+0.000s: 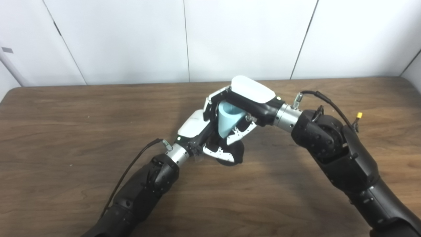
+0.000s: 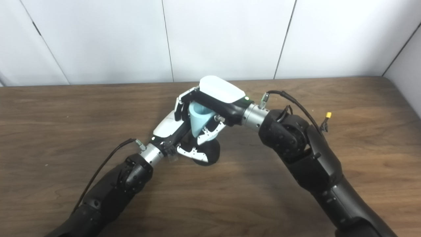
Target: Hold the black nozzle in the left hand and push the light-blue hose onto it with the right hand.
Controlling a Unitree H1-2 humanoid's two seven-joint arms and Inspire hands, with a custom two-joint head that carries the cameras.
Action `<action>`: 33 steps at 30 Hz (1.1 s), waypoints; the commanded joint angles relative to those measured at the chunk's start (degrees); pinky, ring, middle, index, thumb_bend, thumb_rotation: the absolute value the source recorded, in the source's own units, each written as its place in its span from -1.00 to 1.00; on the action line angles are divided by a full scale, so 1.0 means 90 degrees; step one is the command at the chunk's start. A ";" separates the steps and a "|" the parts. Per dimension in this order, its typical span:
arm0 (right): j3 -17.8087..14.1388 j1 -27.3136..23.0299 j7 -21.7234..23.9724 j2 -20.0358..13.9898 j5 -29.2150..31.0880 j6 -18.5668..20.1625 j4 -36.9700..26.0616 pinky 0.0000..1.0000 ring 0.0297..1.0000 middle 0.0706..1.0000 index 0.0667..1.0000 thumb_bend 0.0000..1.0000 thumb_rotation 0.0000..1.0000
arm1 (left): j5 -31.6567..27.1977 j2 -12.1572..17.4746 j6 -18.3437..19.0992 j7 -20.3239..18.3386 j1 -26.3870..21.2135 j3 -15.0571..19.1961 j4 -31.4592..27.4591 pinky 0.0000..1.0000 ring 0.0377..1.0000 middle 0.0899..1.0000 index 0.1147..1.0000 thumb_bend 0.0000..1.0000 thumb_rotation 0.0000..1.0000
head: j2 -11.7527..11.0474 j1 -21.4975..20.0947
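Meeting over the middle of the wooden table [image 1: 65, 131], both hands stood pressed together. The right hand [image 1: 245, 102], at about 1 o'clock from the left hand [image 1: 205, 138], had its fingers curled round the light-blue hose [image 1: 228, 120], open end upward, narrowing downward. The left hand's fingers wrapped a black nozzle [image 2: 209, 154], mostly hidden, directly at 6 o'clock beneath the hose.

We barely see the black nozzle [image 1: 237, 154] (mostly hidden by fingers), and both arms leave the bottom edge.
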 commanded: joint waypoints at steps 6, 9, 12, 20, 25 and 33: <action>-0.0503 -0.0186 -0.0098 0.0065 0.0054 0.0692 -0.0247 0.54 1.00 1.00 1.00 0.95 -0.64 | 0.0298 0.0133 0.0581 -0.0390 0.1166 -0.0304 0.0878 -0.09 0.01 -0.18 -0.14 0.05 -1.00 | -0.0024 -0.0014; -0.0644 -0.0193 -0.0178 0.0098 0.0043 0.0651 -0.0259 0.56 1.00 1.00 1.00 0.97 -0.65 | 0.0323 0.0143 0.0566 -0.0376 0.1152 -0.0315 0.0909 -0.09 0.03 -0.19 -0.14 0.05 -1.00 | -0.0029 -0.0020; -0.0711 -0.0176 -0.0147 0.0101 0.0005 0.0696 -0.0311 0.53 1.00 1.00 1.00 0.99 -0.64 | 0.0309 0.0141 0.0542 -0.0351 0.1154 -0.0301 0.0934 -0.10 0.02 -0.19 -0.14 0.05 -1.00 | -0.0038 -0.0019; -0.0848 -0.0117 -0.0242 0.0176 -0.0084 0.0703 -0.0338 0.70 1.00 1.00 1.00 1.00 -0.50 | 0.0320 0.0158 0.0566 -0.0373 0.1170 -0.0307 0.0912 -0.11 0.01 -0.19 -0.14 0.05 -1.00 | -0.0046 -0.0031; -0.0897 -0.0248 -0.0100 0.0184 -0.0047 0.0920 -0.0393 0.75 1.00 1.00 1.00 1.00 -0.39 | 0.0331 0.0149 0.0584 -0.0368 0.1180 -0.0311 0.0897 -0.10 0.02 -0.18 -0.14 0.05 -1.00 | -0.0035 -0.0019; -0.0925 -0.0616 0.1237 -0.0519 0.0773 0.1944 -0.1078 0.86 1.00 1.00 1.00 1.00 -0.29 | 0.0312 0.0133 0.0582 -0.0367 0.1172 -0.0300 0.0898 -0.10 0.01 -0.19 -0.14 0.05 -1.00 | -0.0019 0.0031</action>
